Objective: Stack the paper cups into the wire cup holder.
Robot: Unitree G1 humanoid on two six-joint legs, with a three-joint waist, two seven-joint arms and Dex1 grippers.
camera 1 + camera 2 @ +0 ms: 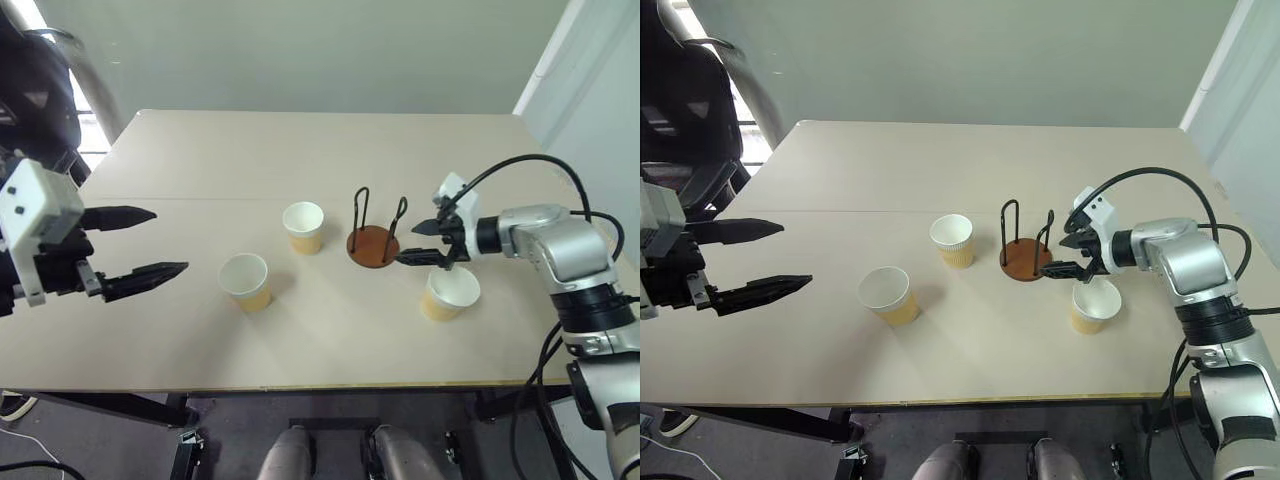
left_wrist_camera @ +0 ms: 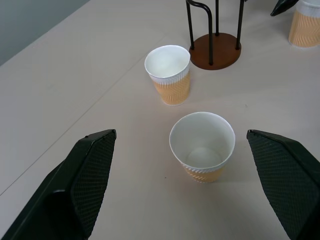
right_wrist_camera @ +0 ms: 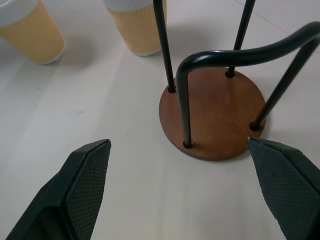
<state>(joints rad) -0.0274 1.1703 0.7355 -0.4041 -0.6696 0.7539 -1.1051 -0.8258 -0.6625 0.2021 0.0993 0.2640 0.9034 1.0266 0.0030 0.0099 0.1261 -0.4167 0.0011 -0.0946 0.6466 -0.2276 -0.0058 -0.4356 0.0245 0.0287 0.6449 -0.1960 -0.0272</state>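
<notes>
We found all three paper cups standing upright on the table (image 1: 200, 340) and the holder empty, so we judged the step in hand to be the first pick. Nearest the lower edge of the head view, right of centre, stood the right cup (image 1: 449, 294), in that view just below and to the right of the right gripper (image 1: 424, 243), whose fingers were spread wide and held nothing. Left of centre stood the near-left cup (image 1: 245, 281), and at the far left edge the left gripper (image 1: 140, 241) hung above the table, likewise wide open and empty, well apart from that cup. Farther up, at the centre, stood the middle cup (image 1: 303, 227), and just to its right the wire cup holder (image 1: 373, 244), its wooden disc flat on the table and its two black loops upright. The right wrist view looked straight at the holder base, so we judged that gripper to be aimed at the holder, not at a cup. For a sound grasp we would re-aim it at the right cup, straddle the wall below the rim, and close lightly, since thin paper would likely crush. We would also keep the fingers off the wire loops, which stood close by.
</notes>
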